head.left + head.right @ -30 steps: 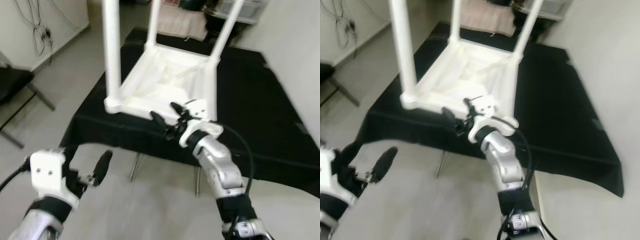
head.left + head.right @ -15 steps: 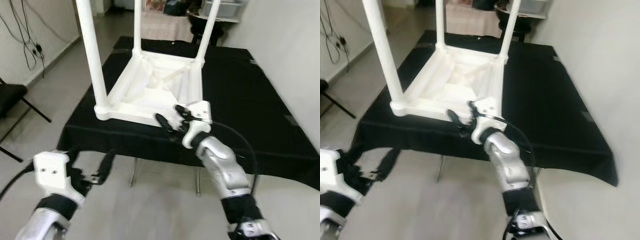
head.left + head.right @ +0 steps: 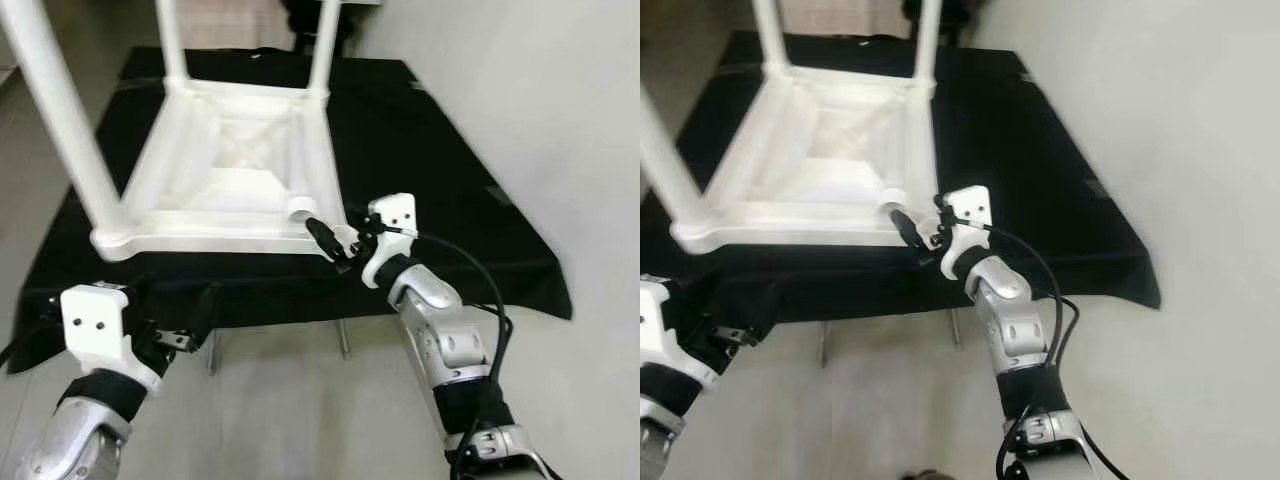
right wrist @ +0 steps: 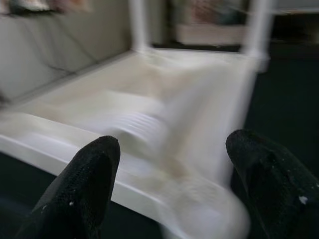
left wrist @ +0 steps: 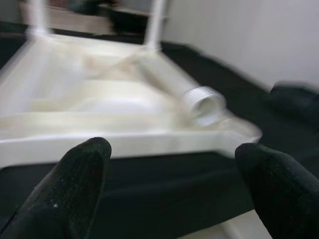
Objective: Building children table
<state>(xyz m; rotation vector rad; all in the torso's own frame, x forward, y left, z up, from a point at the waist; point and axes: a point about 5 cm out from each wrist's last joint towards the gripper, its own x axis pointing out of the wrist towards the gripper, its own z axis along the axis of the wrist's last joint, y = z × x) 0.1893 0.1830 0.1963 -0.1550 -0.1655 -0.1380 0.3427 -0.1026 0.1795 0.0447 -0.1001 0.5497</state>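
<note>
Inverted white children's table [image 3: 230, 170] on black-draped surface [image 3: 440, 180]. Right hand [image 3: 336, 243] open at threaded corner socket [image 3: 301, 208]; left hand [image 3: 190, 322] open, low. No legible markings.

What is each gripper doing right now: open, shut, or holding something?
Left gripper: open, holding nothing, low before the black-covered table.
Right gripper: open, holding nothing, at the legless corner of the upturned white table.
</note>
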